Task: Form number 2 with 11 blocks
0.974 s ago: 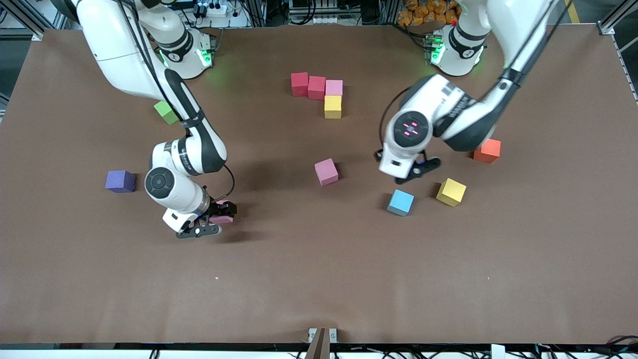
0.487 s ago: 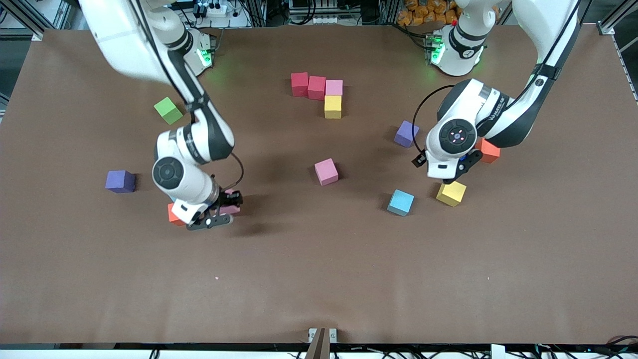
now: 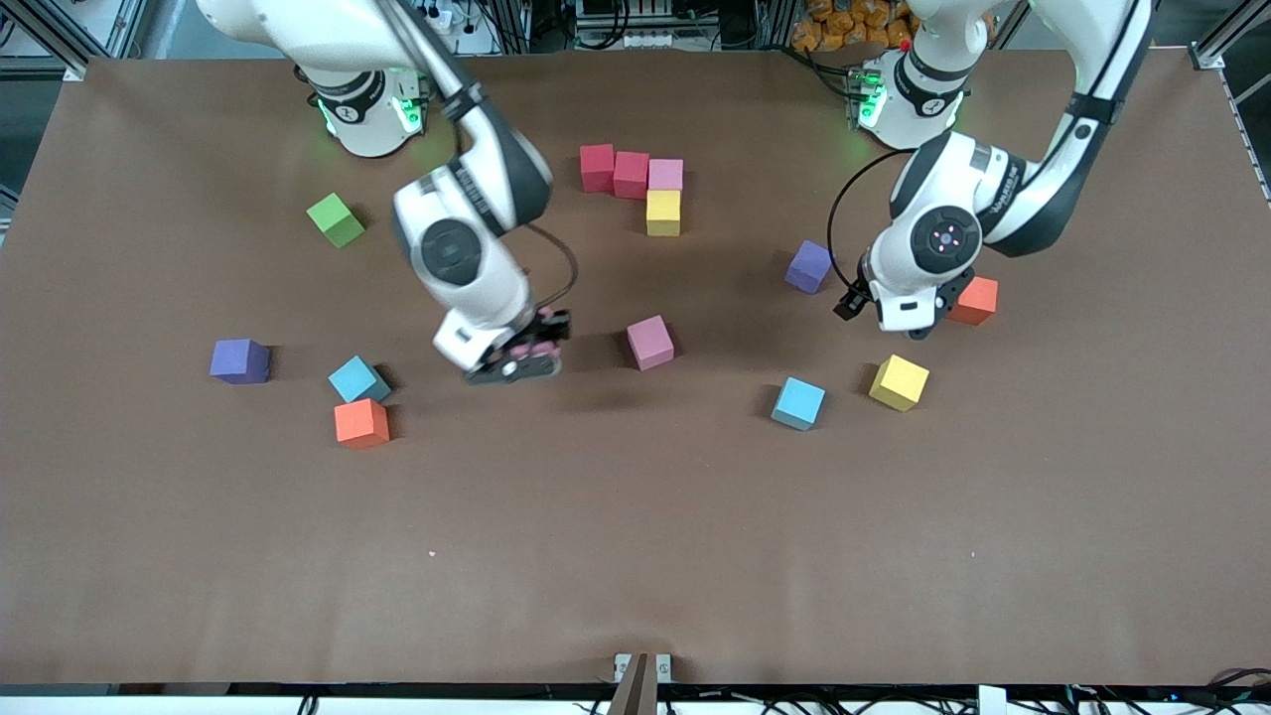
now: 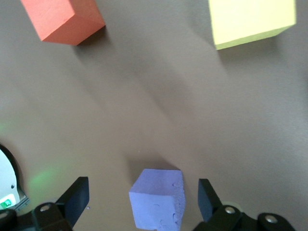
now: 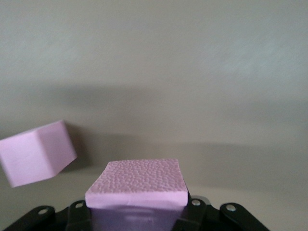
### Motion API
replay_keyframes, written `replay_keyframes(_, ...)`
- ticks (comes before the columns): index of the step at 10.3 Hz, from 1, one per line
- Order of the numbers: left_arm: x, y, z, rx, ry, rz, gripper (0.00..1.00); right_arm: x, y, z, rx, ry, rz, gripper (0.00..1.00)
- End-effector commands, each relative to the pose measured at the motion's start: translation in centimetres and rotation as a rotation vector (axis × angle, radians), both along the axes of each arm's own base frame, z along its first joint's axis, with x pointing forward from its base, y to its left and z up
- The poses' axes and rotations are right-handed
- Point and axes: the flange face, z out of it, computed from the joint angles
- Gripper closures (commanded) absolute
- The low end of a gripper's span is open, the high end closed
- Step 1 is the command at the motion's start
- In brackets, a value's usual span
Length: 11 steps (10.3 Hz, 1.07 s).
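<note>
Front view: right end effector (image 3: 531, 348), raised over the brown tabletop (image 3: 635, 556), clamps a pink foam cube (image 5: 137, 185) beside a loose pink cube (image 3: 650, 342). Left end effector (image 4: 139, 202) hangs spread wide over a purple foam cube (image 3: 809, 266), near an orange cube (image 3: 975, 300).

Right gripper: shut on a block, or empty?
Shut on a pink block. The right wrist view shows the right gripper with the cube between its fingers, over bare table beside a loose pink cube.

High front camera faces both robots across the brown table (image 3: 635, 556); each wrist camera looks down close, sharing that tabletop.
</note>
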Motion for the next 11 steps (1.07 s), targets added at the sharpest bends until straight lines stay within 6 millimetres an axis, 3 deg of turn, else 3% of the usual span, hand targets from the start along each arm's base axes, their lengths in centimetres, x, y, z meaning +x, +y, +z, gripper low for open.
replay_keyframes(1, -1.7, -1.3, 0.6, 0.021, -0.033, 0.05, 0.0, -4.6, 4.7, -0.5, -0.025, 0.016, -0.064, 1.0)
replay_keyframes(3, -1.9, -3.7, 1.6, 0.011, -0.06, -0.028, 0.0, -8.6, 8.6, -1.1, -0.042, 0.025, -0.1, 1.0)
replay_keyframes(5, -0.2, -6.0, 3.4, -0.019, -0.108, -0.073, 0.0, -11.8, 11.5, -3.2, -0.06, 0.027, -0.088, 1.0)
replay_keyframes(8, 2.8, -10.8, 6.9, -0.128, -0.161, -0.201, 0.0, -14.0, 14.0, -7.0, -0.038, -0.012, -0.13, 1.0)
replay_keyframes(11, 5.9, -15.8, 8.4, -0.223, -0.197, -0.273, 0.0, -15.8, 15.9, -9.2, -0.037, -0.022, -0.147, 1.0)
